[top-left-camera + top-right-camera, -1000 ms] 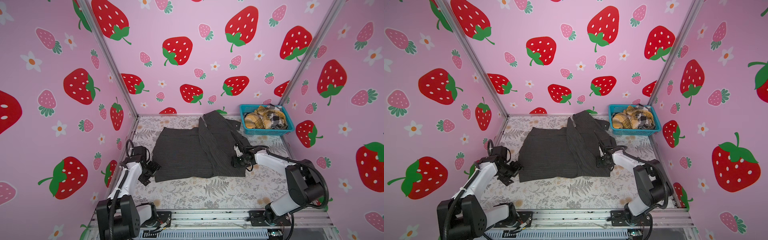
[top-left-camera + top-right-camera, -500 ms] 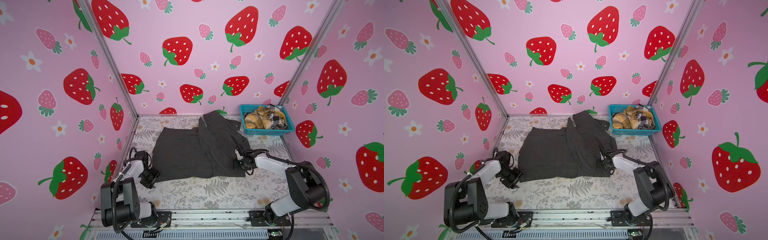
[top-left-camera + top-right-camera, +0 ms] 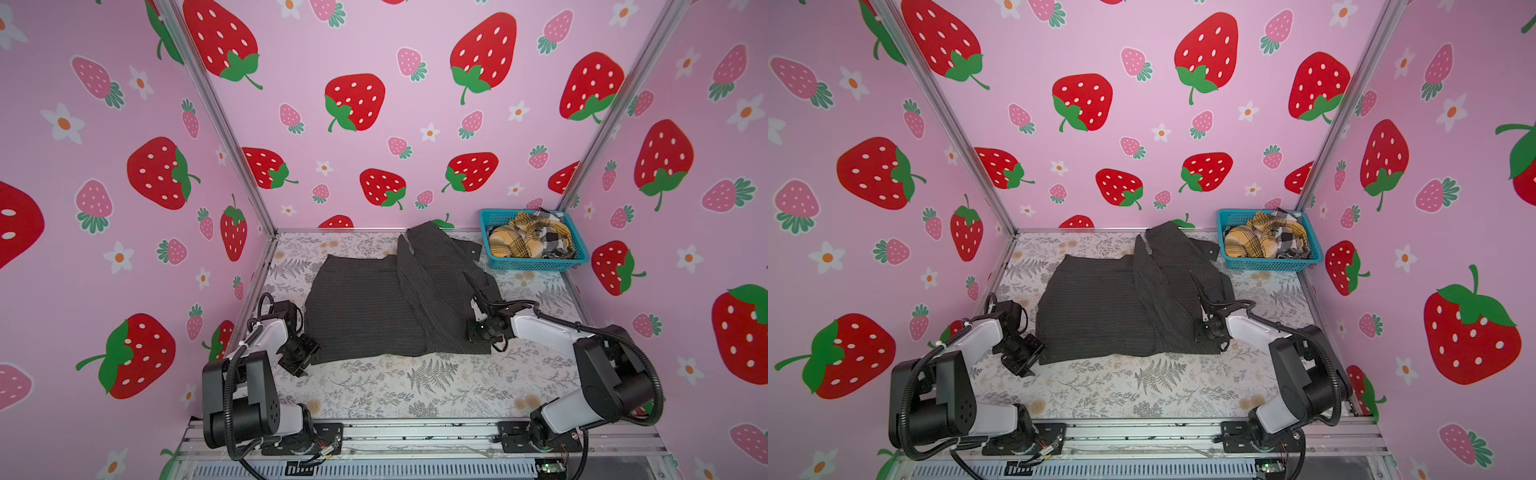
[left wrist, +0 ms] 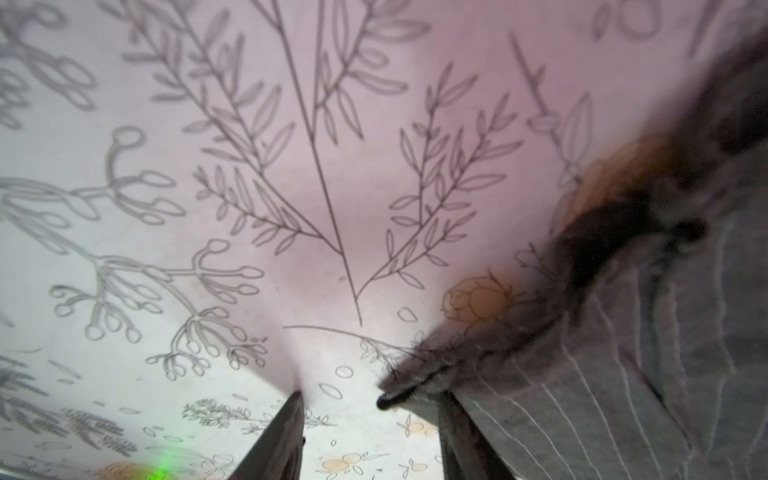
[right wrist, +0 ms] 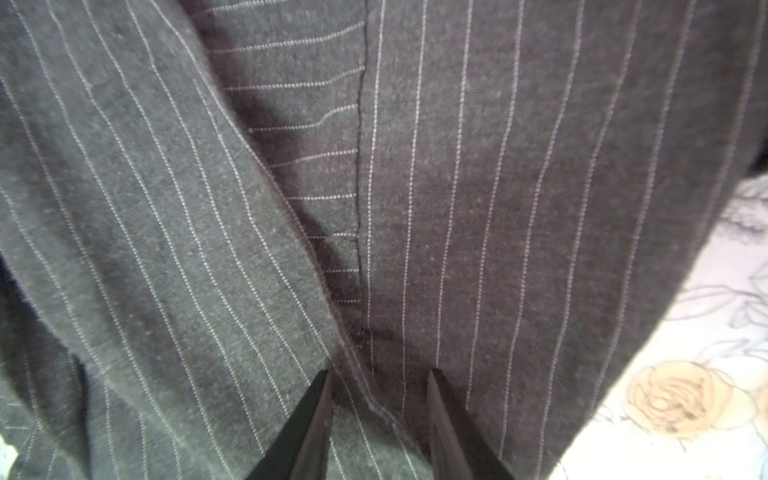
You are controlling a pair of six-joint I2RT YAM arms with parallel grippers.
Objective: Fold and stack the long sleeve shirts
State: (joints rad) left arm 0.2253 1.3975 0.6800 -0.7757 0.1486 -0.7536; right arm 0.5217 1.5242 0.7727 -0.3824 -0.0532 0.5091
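I see left gripper (image 4: 370,399) jaws spread at near-left corner of charcoal shirt (image 3: 365,316), hem touching one finger; right gripper (image 5: 378,376) jaws spread over near-right cloth.

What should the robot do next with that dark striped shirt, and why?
Likely nudge the left gripper onto the near corner of the dark shirt and close: its jaws stand apart, the hem only beside one finger. The right gripper hovers open over cloth.
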